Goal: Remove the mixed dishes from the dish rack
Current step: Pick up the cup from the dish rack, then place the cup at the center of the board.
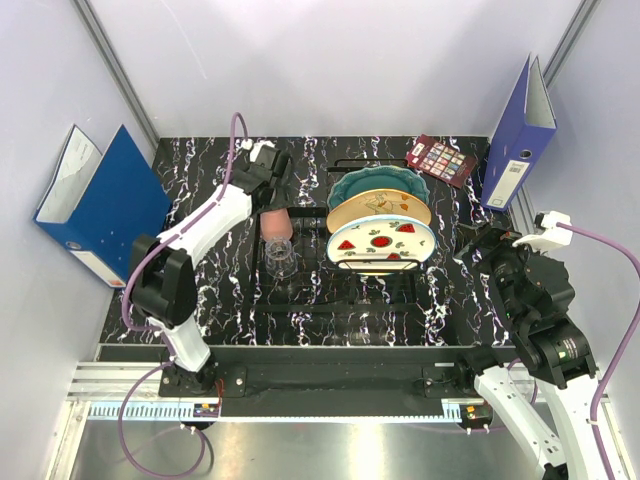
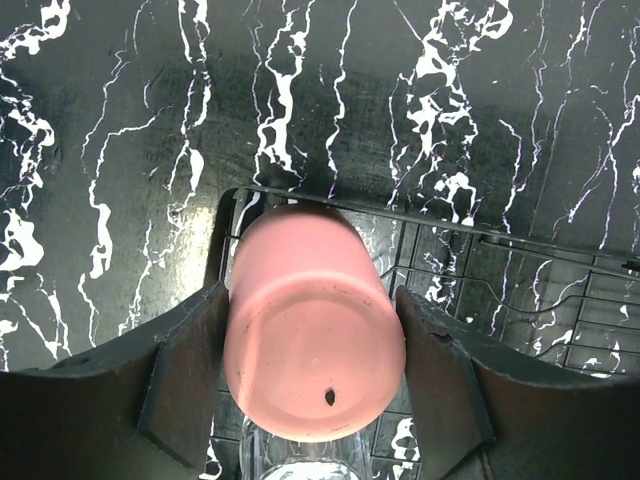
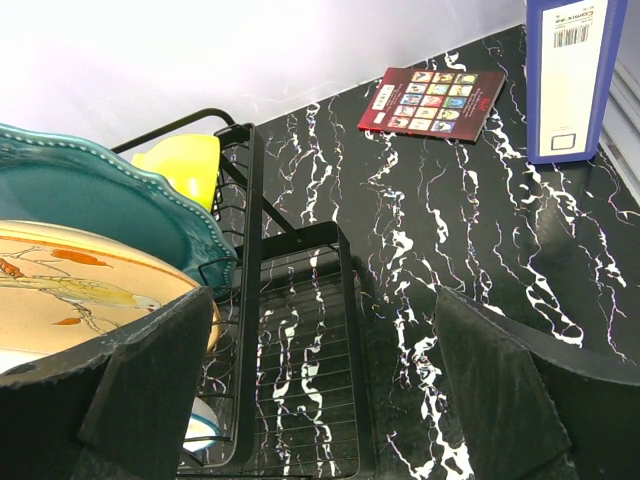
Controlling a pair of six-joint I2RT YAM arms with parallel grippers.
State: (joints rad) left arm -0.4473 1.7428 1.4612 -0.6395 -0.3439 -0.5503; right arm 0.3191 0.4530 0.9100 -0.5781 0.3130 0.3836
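Observation:
The black wire dish rack [image 1: 340, 300] stands mid-table. My left gripper [image 1: 268, 182] reaches over its left part, and in the left wrist view [image 2: 310, 300] its fingers press both sides of the upturned pink cup [image 2: 315, 330], which still stands in the rack [image 2: 500, 240]. The clear glass [image 1: 281, 258] stands just in front of the cup [image 1: 275, 222]. The teal scalloped plate [image 1: 378, 183], cream floral plate [image 1: 378, 208] and white fruit plate [image 1: 382, 240] stand upright in slots. My right gripper [image 3: 322, 310] is open and empty beside the rack's right end [image 3: 250, 230], well away from the small yellow-green bowl [image 3: 185, 165].
A blue binder [image 1: 100, 205] leans against the left wall and a purple-blue binder [image 1: 520, 130] stands at the back right. A red picture card [image 1: 442, 158] lies flat behind the rack. White walls close the table on three sides.

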